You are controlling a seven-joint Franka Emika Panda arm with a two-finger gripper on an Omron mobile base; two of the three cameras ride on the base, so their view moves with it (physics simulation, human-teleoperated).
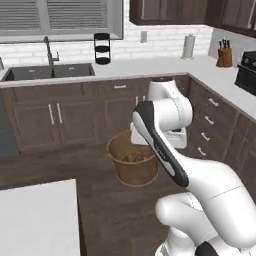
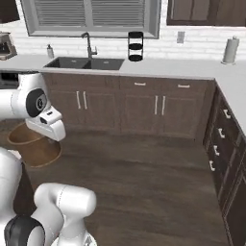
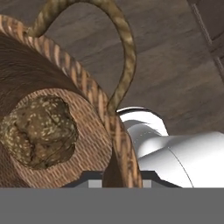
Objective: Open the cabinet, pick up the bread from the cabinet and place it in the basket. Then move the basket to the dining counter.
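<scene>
From the hand view I could see what the base cameras barely gave me: the bread (image 3: 38, 131) lay on the woven bottom of the basket (image 3: 94, 144), and the gripper (image 3: 117, 177) was clamped on the basket's rim wall, right under the rope handle loop (image 3: 124, 52). In the left base view the bread (image 1: 133, 157) was just a dim lump inside the basket (image 1: 132, 167), which hung tilted above the dark wood floor (image 1: 100, 210), with the arm covering the gripper. The right base view showed the basket (image 2: 36, 149) partly behind the hand, the bread out of sight. A corner of white countertop (image 1: 37, 220) sat at lower left. Behind ran brown cabinets (image 2: 139, 108), a sink (image 2: 86, 62) under a window (image 2: 91, 14), and a paper towel roll (image 2: 230, 50).
</scene>
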